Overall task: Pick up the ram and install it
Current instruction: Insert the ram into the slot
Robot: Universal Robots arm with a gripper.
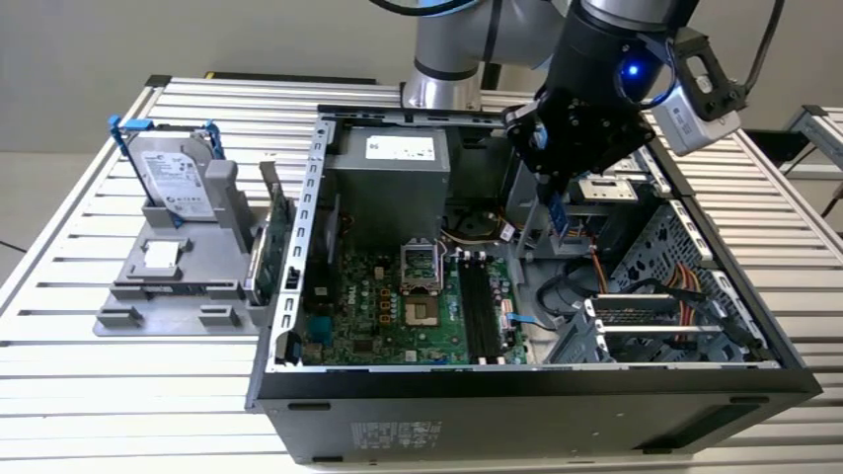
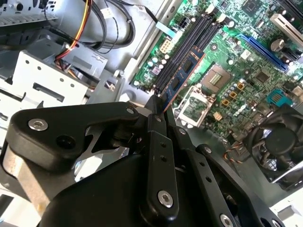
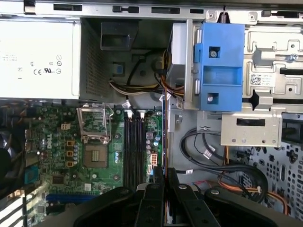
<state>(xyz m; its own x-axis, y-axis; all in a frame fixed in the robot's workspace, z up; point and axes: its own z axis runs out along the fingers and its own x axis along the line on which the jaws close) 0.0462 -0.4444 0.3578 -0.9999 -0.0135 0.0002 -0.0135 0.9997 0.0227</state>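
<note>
My pincer is closed tight on one end of the ram, and the stick juts out from my fingertips. Beyond it, lower in the open computer case, lie the black memory slots on the green motherboard; the ram hangs above them, not seated

Table: silver metal top, slatted. Borne directly on it: one black computer case, laid with its open side up; one grey fixture base, set just beside the case, at the exterior view's left.
</note>
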